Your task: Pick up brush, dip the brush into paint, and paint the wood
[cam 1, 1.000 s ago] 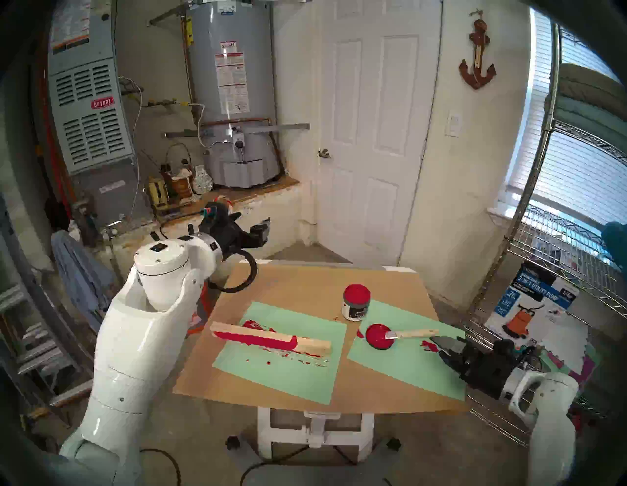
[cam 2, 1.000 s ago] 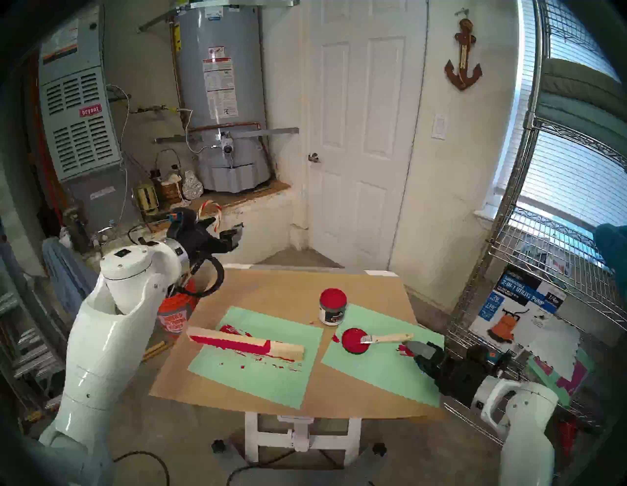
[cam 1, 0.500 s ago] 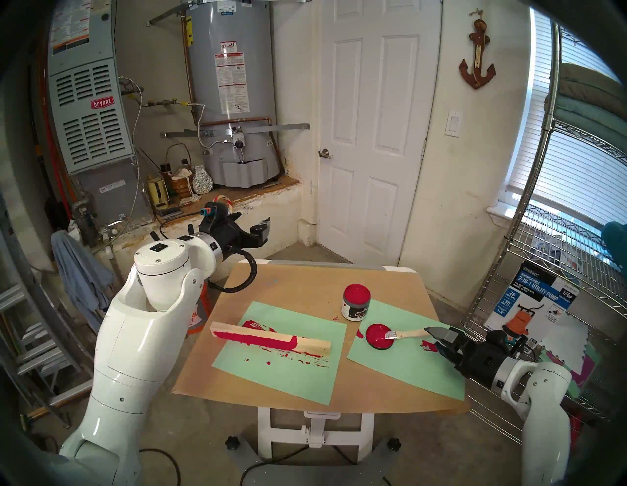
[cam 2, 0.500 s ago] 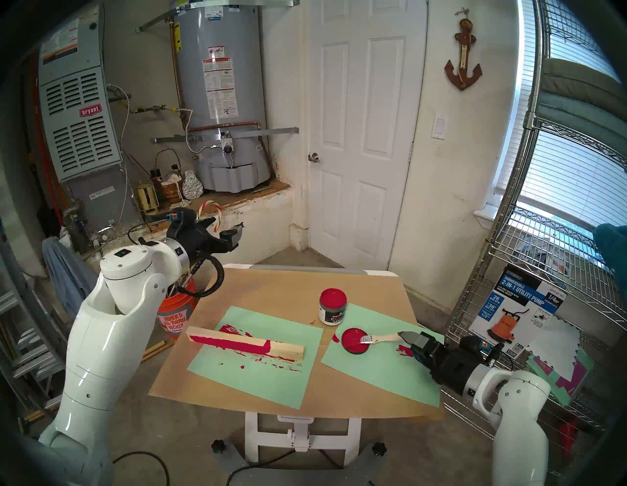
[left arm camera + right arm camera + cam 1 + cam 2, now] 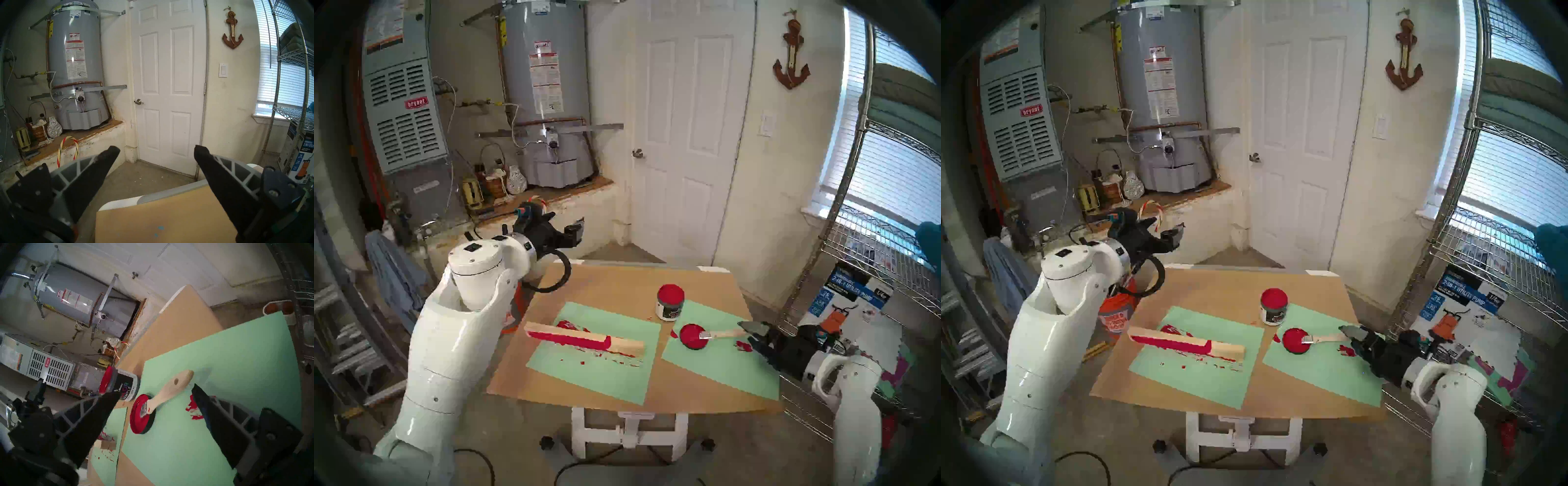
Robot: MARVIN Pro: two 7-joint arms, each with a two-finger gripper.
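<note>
Just ahead of your right gripper (image 5: 157, 392), wide open and empty, the brush (image 5: 167, 391) lies, bristles on the red lid (image 5: 141, 414).

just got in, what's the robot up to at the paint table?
It is going for the brush, which lies with its bristles on the red lid. The right pincer is open, at the handle's end, not gripping yet. The left pincer hangs open high over the table, idle. The wood is partly painted red; the paint jar stands open.
</note>
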